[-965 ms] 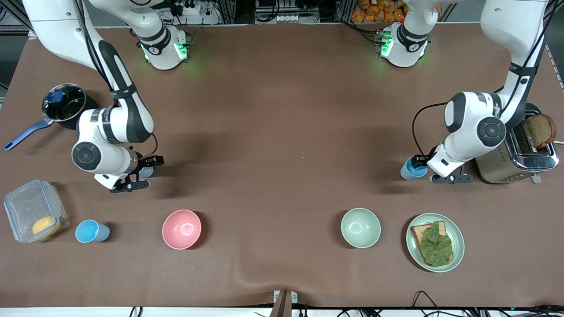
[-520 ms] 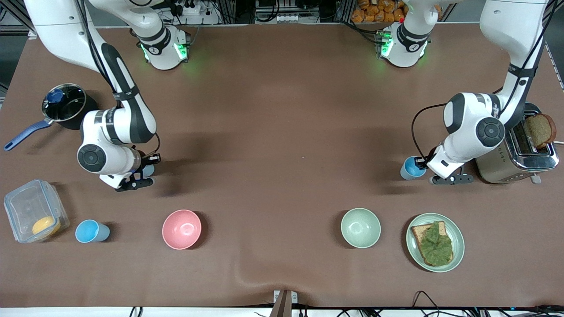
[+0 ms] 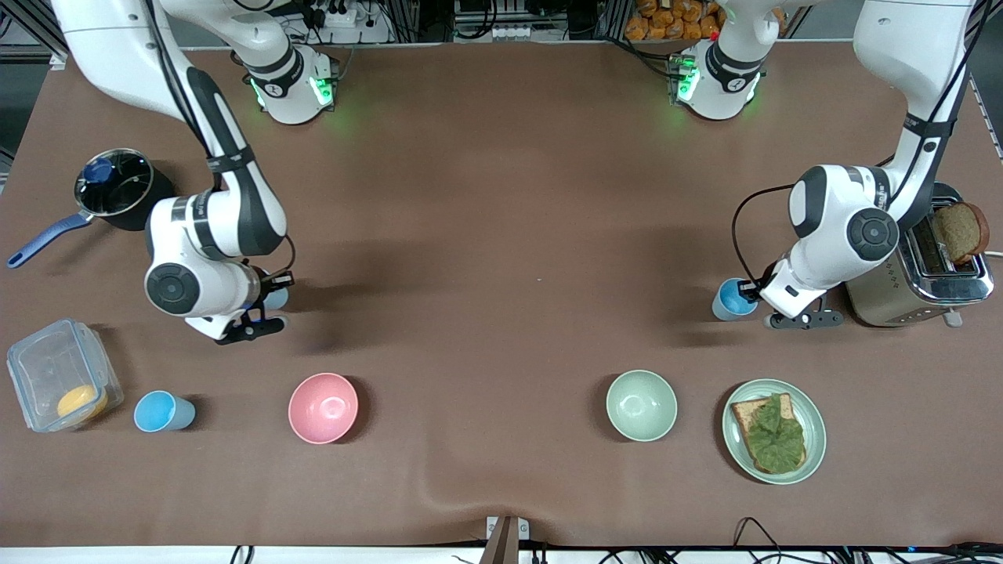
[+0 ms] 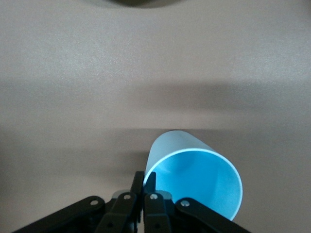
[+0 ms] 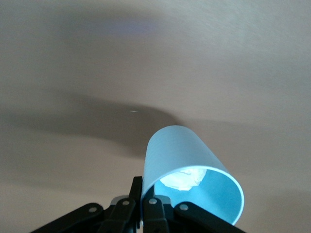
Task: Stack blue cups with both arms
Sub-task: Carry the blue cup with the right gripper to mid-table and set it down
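My right gripper [image 3: 270, 296] is shut on the rim of a paler blue cup [image 3: 276, 298] over the table at the right arm's end. The right wrist view shows the fingers [image 5: 137, 187] pinching the wall of this cup [image 5: 180, 155], whose inside is light blue. My left gripper [image 3: 754, 294] is shut on the rim of a brighter blue cup [image 3: 731, 299] beside the toaster. The left wrist view shows this cup [image 4: 194, 174] tilted, with its rim clamped between the fingers [image 4: 137, 180]. A third blue cup [image 3: 163, 411] stands on the table next to the plastic box.
A pink bowl [image 3: 323, 407] and a pale green bowl [image 3: 641, 405] sit near the front camera. A plate with toast and greens [image 3: 815, 435], a toaster [image 3: 925, 278], a dark pot [image 3: 114, 188] and a clear plastic box [image 3: 47, 368] stand around the edges.
My right arm has carried its cup a little toward the middle of the table. My left arm has hardly moved.
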{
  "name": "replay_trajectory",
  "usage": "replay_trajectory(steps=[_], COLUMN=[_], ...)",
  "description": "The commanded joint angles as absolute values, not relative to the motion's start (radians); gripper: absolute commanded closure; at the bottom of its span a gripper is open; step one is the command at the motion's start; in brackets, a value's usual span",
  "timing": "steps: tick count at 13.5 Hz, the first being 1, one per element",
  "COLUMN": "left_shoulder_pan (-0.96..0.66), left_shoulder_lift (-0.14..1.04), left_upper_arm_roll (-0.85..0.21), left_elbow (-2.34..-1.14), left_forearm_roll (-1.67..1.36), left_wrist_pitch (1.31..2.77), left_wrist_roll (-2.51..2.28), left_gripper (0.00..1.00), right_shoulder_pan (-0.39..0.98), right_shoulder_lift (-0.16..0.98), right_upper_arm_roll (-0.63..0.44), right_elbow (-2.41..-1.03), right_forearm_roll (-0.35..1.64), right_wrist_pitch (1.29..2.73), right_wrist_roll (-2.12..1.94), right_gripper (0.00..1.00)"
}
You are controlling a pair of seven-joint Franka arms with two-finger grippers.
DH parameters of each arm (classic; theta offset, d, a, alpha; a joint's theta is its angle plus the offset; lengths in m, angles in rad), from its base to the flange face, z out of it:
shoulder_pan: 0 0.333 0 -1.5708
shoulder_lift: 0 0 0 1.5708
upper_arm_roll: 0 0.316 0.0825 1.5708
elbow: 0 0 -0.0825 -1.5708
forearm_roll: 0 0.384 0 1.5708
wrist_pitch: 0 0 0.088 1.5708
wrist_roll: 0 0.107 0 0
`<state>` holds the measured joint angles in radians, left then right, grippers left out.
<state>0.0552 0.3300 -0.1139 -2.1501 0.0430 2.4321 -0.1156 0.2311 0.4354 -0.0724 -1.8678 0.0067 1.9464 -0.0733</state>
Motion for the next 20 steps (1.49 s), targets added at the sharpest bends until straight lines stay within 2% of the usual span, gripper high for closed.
replay_trajectory(steps=[1, 6, 11, 14, 17, 20], left_shoulder_pan=[0.063, 0.061, 0.061, 0.061, 0.061, 0.061], left_shoulder_lift=[0.324, 0.322, 0.316, 0.316, 0.305, 0.298], left_upper_arm_roll=[-0.120, -0.121, -0.121, -0.120, -0.120, -0.120], left_elbow=[-2.151, -2.148, -2.145, -2.138, -2.131, -2.112], left_forearm_roll=[0.063, 0.063, 0.063, 0.063, 0.064, 0.064], left_wrist_pitch=[2.441, 2.441, 2.441, 2.441, 2.439, 2.430], left_wrist_roll=[-0.141, -0.141, -0.140, -0.137, -0.126, -0.121], left_gripper=[1.00, 1.00, 1.00, 1.00, 1.00, 1.00], right_shoulder_pan=[0.334, 0.517, 0.673, 0.716, 0.733, 0.755], right_shoulder_lift=[0.431, 0.462, 0.595, 0.669, 0.693, 0.724], right_upper_arm_roll=[-0.075, -0.075, -0.074, -0.075, -0.074, -0.075], right_elbow=[-1.813, -1.726, -1.565, -1.477, -1.474, -1.471], right_forearm_roll=[0.064, 0.225, 0.233, 0.255, 0.262, 0.258], right_wrist_pitch=[1.888, 1.896, 1.905, 1.916, 1.997, 2.014], right_wrist_roll=[0.043, 0.230, 0.405, 0.428, 0.428, 0.443], right_gripper=[1.00, 1.00, 1.00, 1.00, 1.00, 1.00])
